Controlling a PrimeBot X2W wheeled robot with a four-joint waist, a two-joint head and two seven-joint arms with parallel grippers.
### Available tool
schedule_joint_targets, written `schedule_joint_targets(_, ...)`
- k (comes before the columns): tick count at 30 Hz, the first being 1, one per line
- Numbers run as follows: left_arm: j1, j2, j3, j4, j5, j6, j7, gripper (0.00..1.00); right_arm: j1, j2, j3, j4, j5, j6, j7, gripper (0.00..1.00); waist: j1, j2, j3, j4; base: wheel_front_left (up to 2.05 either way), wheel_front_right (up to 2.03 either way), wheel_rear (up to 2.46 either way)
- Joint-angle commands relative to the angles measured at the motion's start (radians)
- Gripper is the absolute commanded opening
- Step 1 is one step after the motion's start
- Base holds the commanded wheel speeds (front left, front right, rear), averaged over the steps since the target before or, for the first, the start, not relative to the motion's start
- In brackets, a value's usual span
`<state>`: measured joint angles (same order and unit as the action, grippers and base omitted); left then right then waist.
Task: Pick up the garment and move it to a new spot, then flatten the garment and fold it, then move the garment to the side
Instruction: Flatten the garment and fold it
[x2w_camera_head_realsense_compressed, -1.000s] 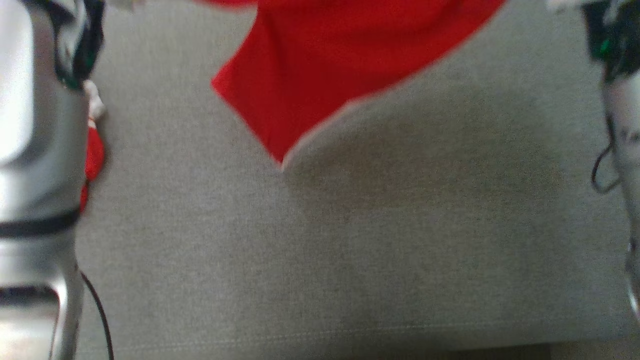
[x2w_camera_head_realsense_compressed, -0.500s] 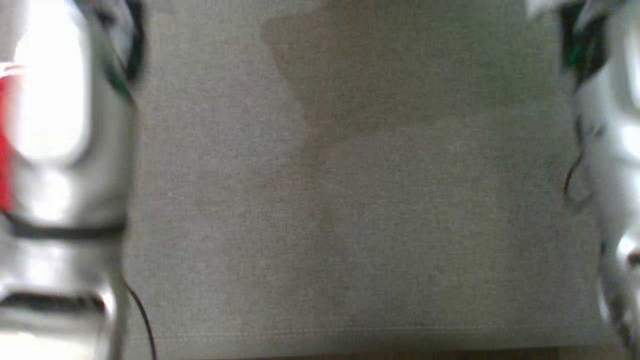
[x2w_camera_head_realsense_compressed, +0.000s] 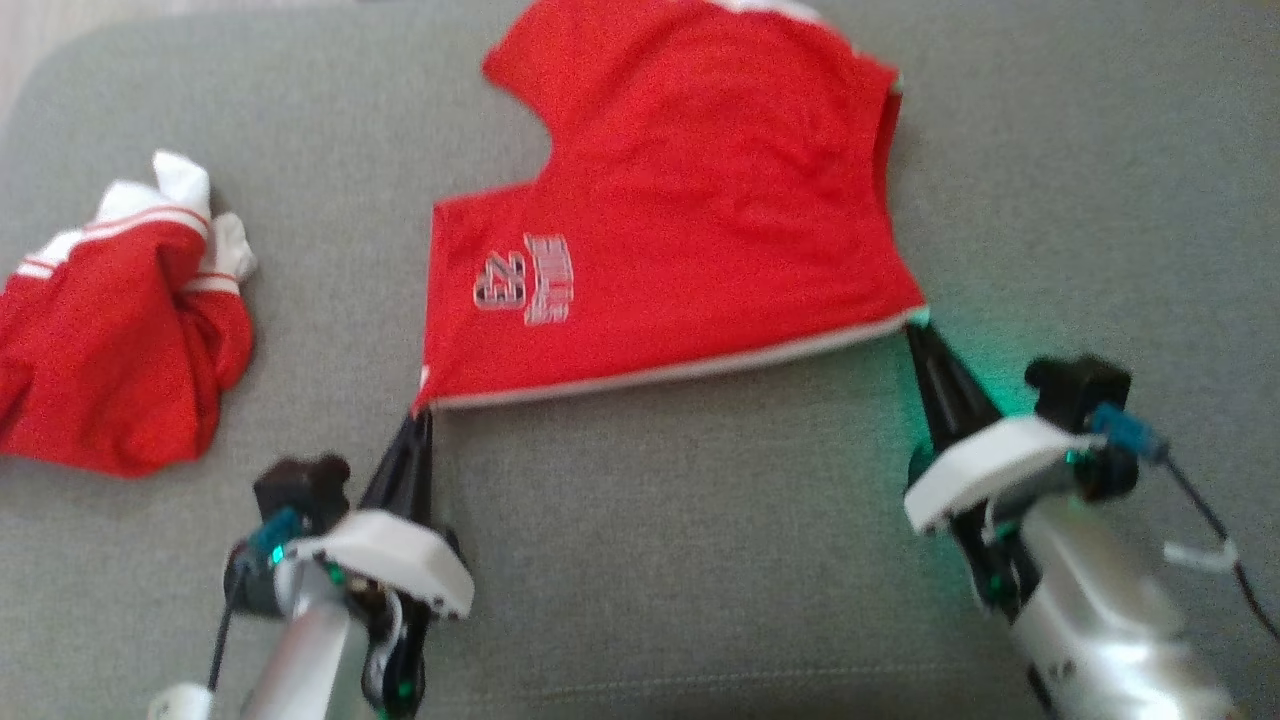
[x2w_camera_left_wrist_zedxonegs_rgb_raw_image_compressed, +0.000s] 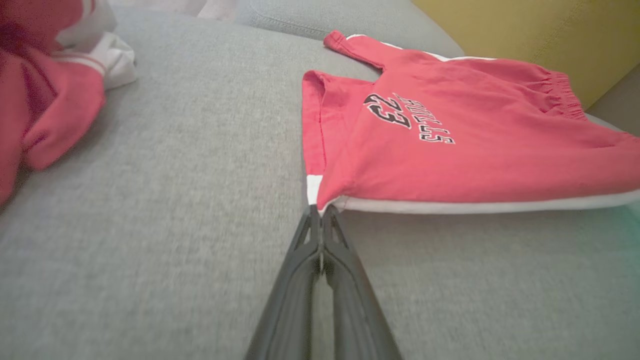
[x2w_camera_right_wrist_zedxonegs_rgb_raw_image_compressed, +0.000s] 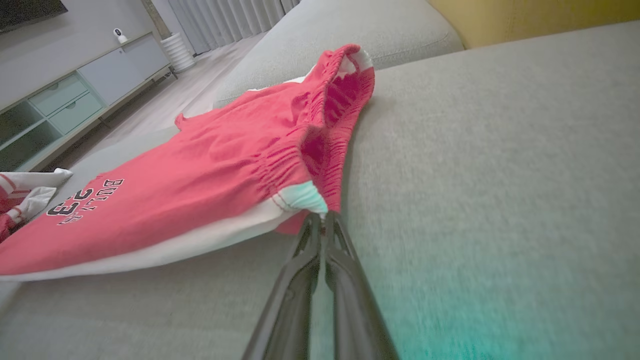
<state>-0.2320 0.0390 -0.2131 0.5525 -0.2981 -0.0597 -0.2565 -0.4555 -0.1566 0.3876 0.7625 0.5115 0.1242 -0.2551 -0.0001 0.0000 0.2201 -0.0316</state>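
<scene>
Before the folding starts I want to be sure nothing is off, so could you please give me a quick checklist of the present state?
1. Left end effector shut on the shorts' hem corner: ok.
2. Right end effector shut on the waistband corner: ok.
3. Near edge stretched straight between both grips: ok.
4. Waistband lying flat: not ok, it gapes open.
5. Other red garment apart from the shorts: ok.

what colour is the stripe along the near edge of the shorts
White stripe on the red shorts; clearest in the left wrist view.
</scene>
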Motion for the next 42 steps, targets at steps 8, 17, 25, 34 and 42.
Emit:
schedule_joint_targets(8,0.125,0.011,0.048,-0.047,0.025,0.024,-0.005,0.0,0.182,-0.032,0.09,-0.074,0.058,0.007,-0.007,0.0,0.0001,0.0,-0.142,-0.013,0.0,0.0,0.0)
schedule_joint_targets(17,0.152,0.019,0.103,-0.146,0.114,-0.006,-0.005,0.0,0.239,-0.056,0.105,-0.155,0.1,0.007,-0.006,0.0,0.0001,0.0,-0.11,-0.04,0.0,0.0,0.0)
schedule_joint_targets(25,-0.189,0.099,0.056,-0.164,0.215,-0.049,-0.005,0.0,0.066,0.002,0.068,-0.23,0.108,0.007,-0.006,0.0,0.0001,0.0,0.049,-0.078,0.0,0.0,0.0)
schedule_joint_targets(34,-0.597,0.211,-0.11,0.075,0.24,-0.07,0.015,0.0,-0.128,0.047,0.031,-0.198,0.087,0.007,-0.006,0.0,0.0001,0.0,0.192,-0.127,0.0,0.0,0.0)
schedule_joint_targets(42,-0.872,0.285,-0.299,0.223,0.118,-0.071,0.011,0.0,-0.248,0.091,-0.027,-0.179,0.101,0.007,-0.006,0.0,0.0001,0.0,0.285,-0.183,0.0,0.0,0.0)
